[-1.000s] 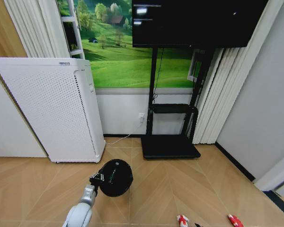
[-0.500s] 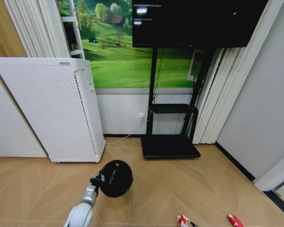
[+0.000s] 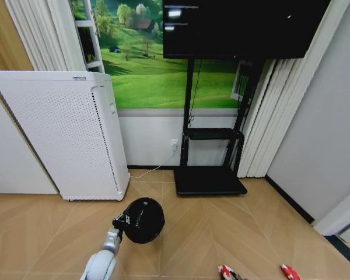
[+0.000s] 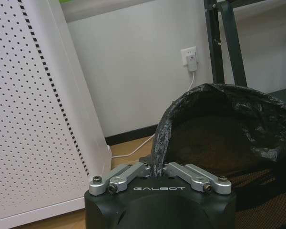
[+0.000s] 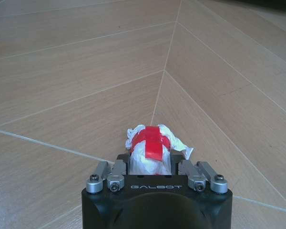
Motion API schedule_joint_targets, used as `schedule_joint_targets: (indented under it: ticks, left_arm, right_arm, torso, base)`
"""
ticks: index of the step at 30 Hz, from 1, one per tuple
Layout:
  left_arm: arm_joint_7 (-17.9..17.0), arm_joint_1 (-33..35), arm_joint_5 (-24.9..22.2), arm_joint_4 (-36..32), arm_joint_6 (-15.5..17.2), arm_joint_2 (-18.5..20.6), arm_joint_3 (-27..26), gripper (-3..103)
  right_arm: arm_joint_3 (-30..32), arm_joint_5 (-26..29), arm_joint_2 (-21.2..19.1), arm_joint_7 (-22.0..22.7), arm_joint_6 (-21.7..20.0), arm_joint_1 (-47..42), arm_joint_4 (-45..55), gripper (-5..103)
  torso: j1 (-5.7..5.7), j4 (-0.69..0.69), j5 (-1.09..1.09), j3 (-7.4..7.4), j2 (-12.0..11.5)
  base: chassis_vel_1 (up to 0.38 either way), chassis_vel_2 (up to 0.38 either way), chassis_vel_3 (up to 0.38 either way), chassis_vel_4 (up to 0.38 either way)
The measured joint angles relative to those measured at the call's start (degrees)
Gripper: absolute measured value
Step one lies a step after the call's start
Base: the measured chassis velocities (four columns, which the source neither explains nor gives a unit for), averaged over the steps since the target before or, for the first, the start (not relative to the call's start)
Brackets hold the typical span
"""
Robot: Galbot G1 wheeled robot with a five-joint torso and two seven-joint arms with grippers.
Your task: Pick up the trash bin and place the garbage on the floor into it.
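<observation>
Shifted slightly right, black bag-lined trash bin hangs from left tool.

Even, bright indoor light fills the room, with no hard shadows on the floor. The screen carries two small white glare patches near its upper left corner. The head view bends at its edges: the curtains and the wall lines lean outward. Under the stand the shadow is soft and faint. In the left wrist view the bin interior is dark, its liner catching dull highlights, while the wall behind is evenly lit. In the right wrist view the floor shows a mild sheen; the wrapper is sharp, and the far planks soften slightly.
</observation>
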Motion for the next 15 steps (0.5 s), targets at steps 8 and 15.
schedule_joint_targets:
  ticks: [8, 15]
  left_arm:
    - [0.0, 0.0, 0.0, 0.1, 0.0, -0.1, 0.2, 3]
    - [0.0, -1.3, 0.1, 1.1, 0.0, -0.4, 1.3, 3]
  right_arm:
    - [0.3, -0.2, -0.1, -0.2, 0.2, -0.4, 0.3, 23]
    - [4.4, -0.9, -1.3, 0.2, 1.0, -2.2, 5.5, 23]
  torso:
    - [0.0, 0.01, 0.01, 0.0, 0.0]
    - [0.0, 0.02, 0.02, 0.0, 0.0]
  base:
    - [0.0, 0.0, 0.0, 0.0]
    - [0.0, 0.0, 0.0, 0.0]
